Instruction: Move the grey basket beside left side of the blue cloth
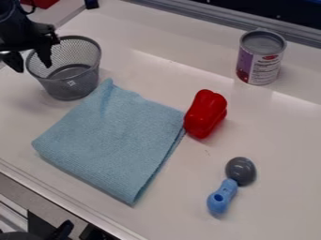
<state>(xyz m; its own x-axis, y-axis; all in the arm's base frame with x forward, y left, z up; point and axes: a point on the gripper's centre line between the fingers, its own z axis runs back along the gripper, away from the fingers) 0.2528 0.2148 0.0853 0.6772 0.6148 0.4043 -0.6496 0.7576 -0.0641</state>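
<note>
On the pale counter (276,126) — metal rail (213,19) behind — parted fingers (44,55) hang at the grey basket's (70,87) rim.

Slanting downward view over the work surface

Can (260,58), purple/white label, upright, upper right of desk (282,140). Red bell pepper (204,115), right of center. Blue-handled spoon (231,183), grey head, lower right. Red item (42,3), top left, cut off by edge.
</note>
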